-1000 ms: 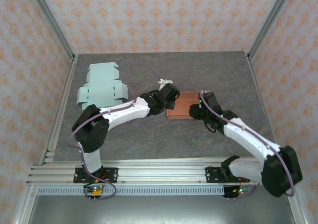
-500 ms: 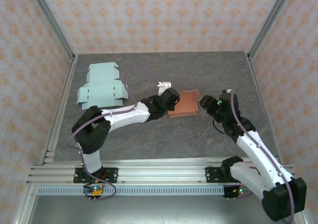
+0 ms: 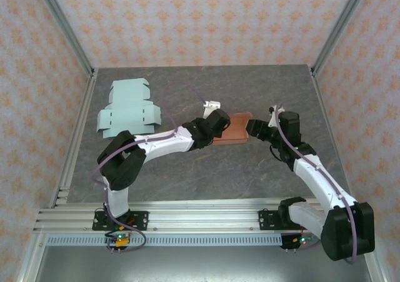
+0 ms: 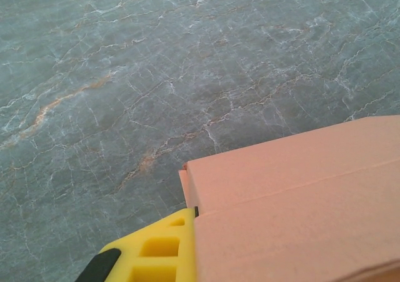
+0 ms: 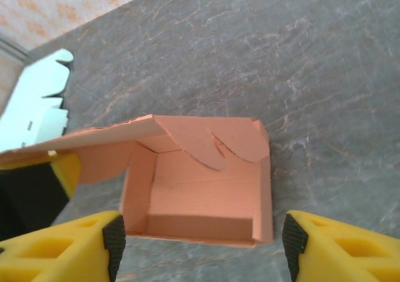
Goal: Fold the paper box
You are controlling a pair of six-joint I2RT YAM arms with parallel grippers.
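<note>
Orange box [image 5: 200, 194] — just before right gripper [image 5: 201, 238].

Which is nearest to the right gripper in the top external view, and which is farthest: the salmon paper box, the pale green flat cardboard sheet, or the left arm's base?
1. salmon paper box, just left of the right gripper.
2. pale green flat cardboard sheet, at the far left.
3. left arm's base, at the near left edge.

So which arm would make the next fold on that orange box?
Probably the right. The right gripper is open and free, facing the box on its open side. The left gripper is shut on the lid, so it is busy holding.
</note>
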